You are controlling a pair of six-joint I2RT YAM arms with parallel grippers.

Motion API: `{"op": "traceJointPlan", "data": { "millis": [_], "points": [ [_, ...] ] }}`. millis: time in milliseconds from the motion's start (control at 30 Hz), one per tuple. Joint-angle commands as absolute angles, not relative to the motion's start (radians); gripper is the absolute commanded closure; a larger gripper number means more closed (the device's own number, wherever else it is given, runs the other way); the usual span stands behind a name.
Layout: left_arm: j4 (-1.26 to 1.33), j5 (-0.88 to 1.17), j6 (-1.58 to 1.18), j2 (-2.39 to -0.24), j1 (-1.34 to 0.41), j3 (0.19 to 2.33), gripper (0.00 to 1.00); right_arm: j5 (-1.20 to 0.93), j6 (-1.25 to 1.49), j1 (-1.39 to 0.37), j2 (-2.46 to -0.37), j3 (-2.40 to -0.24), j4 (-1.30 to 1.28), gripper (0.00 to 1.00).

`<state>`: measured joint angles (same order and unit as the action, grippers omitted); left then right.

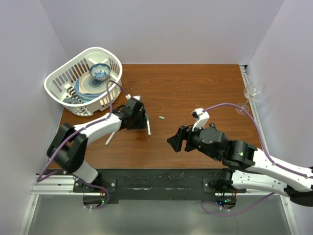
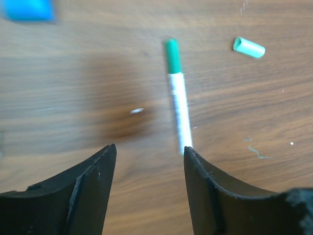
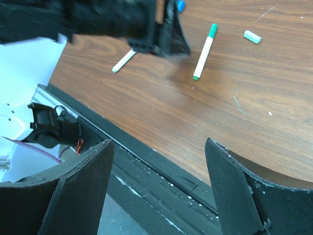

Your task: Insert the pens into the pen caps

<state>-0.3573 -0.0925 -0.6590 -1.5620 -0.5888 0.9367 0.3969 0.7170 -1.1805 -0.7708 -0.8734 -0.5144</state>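
Wood worktop, middle: green-ended pen looks capped, judging by colour. Green cap loose beside it; second pen not yet capped. Left gripper and right gripper both released, empty.

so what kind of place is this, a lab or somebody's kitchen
Probably a robot lab test cell: plain white walls box in a wooden table, and the left arm and right arm stand on a metal rail at its near edge.
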Motion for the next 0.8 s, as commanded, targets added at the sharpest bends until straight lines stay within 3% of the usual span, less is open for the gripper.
{"op": "traceJointPlan", "data": {
  "millis": [0, 300, 667, 767],
  "points": [
    [-0.564, -0.227, -0.491, -1.399, -0.487, 0.994, 0.37, 0.368, 0.715, -1.18, -0.735, -0.839, -0.469, 0.21],
    [-0.566, -0.203, -0.408, -1.403, -0.262, 0.885, 0.36, 0.357, 0.681, -1.18, -0.664, -0.804, -0.454, 0.21],
    [-0.52, -0.178, -0.396, -1.522, -0.227, 0.835, 0.36, 0.382, 0.672, -1.18, -0.624, -0.796, -0.482, 0.21],
    [-0.496, -0.155, -0.394, -1.54, -0.227, 0.816, 0.41, 0.393, 0.672, -1.181, -0.612, -0.796, -0.491, 0.21]
  ]
}}
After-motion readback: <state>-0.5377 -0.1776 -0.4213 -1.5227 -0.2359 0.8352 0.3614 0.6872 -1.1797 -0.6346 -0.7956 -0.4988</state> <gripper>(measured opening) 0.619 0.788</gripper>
